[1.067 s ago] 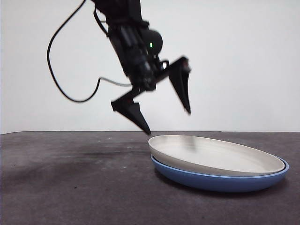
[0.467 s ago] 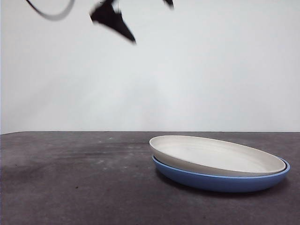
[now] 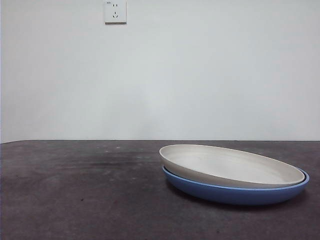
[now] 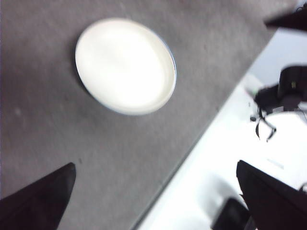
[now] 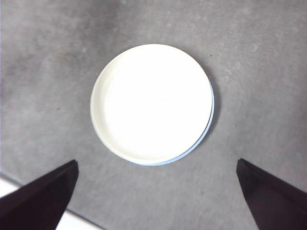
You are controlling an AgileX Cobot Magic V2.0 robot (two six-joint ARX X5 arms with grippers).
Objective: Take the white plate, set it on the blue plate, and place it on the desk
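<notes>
The white plate [image 3: 227,166] sits nested in the blue plate [image 3: 235,192] on the desk [image 3: 75,195], slightly off-centre so a blue crescent shows at about four o'clock in the right wrist view, and being round it offers no long axis to line up with. Both grippers hang high with jaws spread wide and empty: the right gripper [image 5: 153,191] looks almost straight down on the stack, while the left gripper [image 4: 153,191] sees it well off toward eleven o'clock. I'd judge the right arm better placed for any next reach.
</notes>
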